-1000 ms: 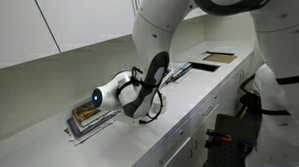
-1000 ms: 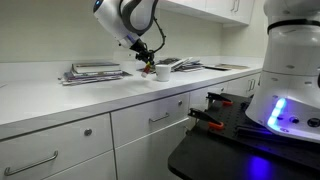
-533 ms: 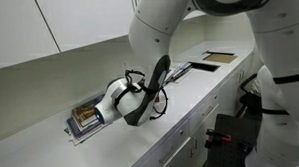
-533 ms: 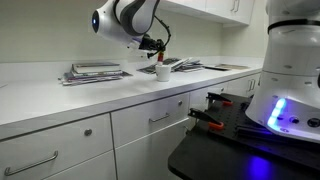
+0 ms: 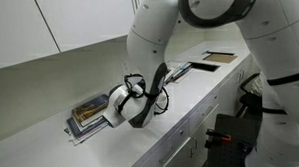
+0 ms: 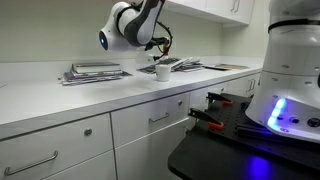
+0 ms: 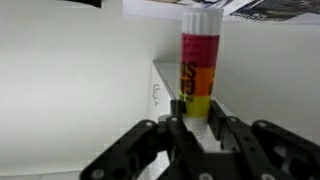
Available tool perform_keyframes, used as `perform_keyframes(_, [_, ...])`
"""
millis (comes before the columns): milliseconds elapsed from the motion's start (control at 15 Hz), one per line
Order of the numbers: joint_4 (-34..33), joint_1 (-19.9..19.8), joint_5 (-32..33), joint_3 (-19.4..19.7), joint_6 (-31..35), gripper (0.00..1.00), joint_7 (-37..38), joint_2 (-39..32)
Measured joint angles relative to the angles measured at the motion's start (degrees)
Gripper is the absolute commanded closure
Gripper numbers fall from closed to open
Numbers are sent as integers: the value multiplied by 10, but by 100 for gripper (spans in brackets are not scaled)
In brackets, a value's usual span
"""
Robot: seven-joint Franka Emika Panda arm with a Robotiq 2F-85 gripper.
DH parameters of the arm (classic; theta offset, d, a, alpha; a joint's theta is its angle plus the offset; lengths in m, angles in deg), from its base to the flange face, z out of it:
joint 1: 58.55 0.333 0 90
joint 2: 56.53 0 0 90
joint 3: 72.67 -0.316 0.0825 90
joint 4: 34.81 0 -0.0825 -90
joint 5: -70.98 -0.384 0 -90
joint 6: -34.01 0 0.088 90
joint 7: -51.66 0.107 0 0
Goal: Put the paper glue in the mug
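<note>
In the wrist view we see the gripper clenched on the paper glue. The two fingers pinch its yellowish end, so the red-orange band and the white far end stick out free beyond them. We judge that hold is deliberate: a grip at one end leaves most of the stick clear to go into a cup.

In an exterior view the mug stands upright on the white counter, just in front of a flat stack of books. The wrist hangs close above it — whether exactly over the opening we cannot tell. The glue itself is small but can be made out there.

We take this as the carry step, with the drop not yet made. Next the stick should line up over the rim before the fingers let go — the mug is small and could tip.
</note>
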Motion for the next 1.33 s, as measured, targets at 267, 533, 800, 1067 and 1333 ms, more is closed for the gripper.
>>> perform_keyframes(267, [-31, -20, 24, -5, -7, 92, 52, -50])
perform_keyframes(533, [-56, -19, 28, -11, -15, 92, 72, -90])
perform_keyframes(800, [-97, 2, 25, 16, -15, 92, 72, -112])
perform_keyframes(1067, [-120, 7, -16, 26, -14, 92, 72, -126])
perform_keyframes(1333, [-120, 7, -68, 25, -7, 92, 72, -130])
